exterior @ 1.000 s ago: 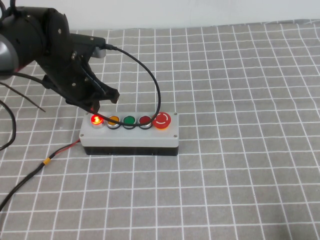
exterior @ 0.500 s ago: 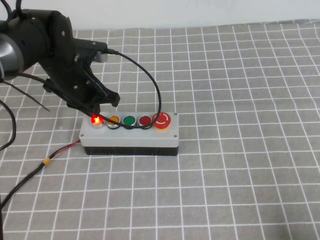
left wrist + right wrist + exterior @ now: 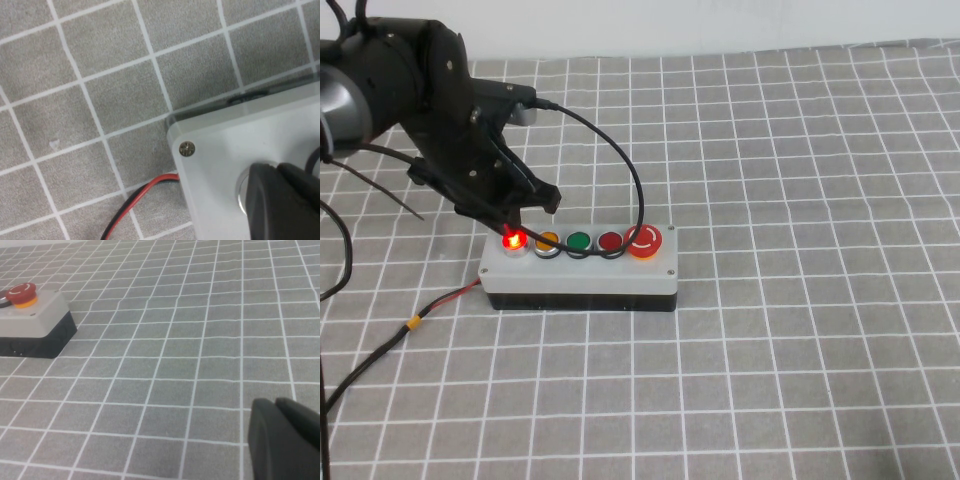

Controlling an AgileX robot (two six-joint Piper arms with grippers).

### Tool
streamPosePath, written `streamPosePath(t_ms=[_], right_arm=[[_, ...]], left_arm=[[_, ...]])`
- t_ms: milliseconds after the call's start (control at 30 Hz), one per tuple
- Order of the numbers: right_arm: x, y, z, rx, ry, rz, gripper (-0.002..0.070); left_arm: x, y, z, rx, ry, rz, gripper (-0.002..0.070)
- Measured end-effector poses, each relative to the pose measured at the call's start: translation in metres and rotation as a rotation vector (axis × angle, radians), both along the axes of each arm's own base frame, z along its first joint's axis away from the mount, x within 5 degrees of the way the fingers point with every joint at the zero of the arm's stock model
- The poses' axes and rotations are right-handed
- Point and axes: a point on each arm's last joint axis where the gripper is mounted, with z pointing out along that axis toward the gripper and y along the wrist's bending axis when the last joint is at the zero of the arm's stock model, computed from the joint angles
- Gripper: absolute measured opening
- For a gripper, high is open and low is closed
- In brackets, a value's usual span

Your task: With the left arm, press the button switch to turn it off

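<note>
Resting on the grey grid cloth (image 3: 800, 330), the button switch (image 3: 580, 268) shows its end red button (image 3: 513, 240) lit. The left gripper (image 3: 515, 222) sits directly over that button, fingers closed together. The right gripper (image 3: 285, 440) hovers well apart from the switch; its fingers are closed.

One button switch (image 3: 579, 266), five buttons; two tools.
</note>
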Motion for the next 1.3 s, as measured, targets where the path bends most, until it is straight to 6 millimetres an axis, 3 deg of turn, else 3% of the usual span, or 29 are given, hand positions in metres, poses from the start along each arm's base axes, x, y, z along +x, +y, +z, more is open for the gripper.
streamPosePath(t_ms=[267, 633, 900, 1067, 1300], right_arm=[[0.0, 0.0, 0.0, 0.0, 0.0, 0.0, -0.0017], [0.0, 0.0, 0.0, 0.0, 0.0, 0.0, -0.0017], [0.0, 0.0, 0.0, 0.0, 0.0, 0.0, -0.0017], [0.0, 0.0, 0.0, 0.0, 0.0, 0.0, -0.0017], [0.0, 0.0, 0.0, 0.0, 0.0, 0.0, -0.0017]], left_arm=[[-0.003, 0.001, 0.011, -0.008, -0.029, -0.003, -0.0003], [-0.047, 0.015, 0.089, -0.062, -0.232, -0.024, -0.0003], [-0.128, 0.039, 0.125, -0.145, -0.477, -0.016, -0.0003], [-0.188, 0.057, 0.117, -0.226, -0.635, 0.008, -0.0003], [-0.259, 0.079, 0.077, -0.278, -0.734, 0.029, -0.0003]])
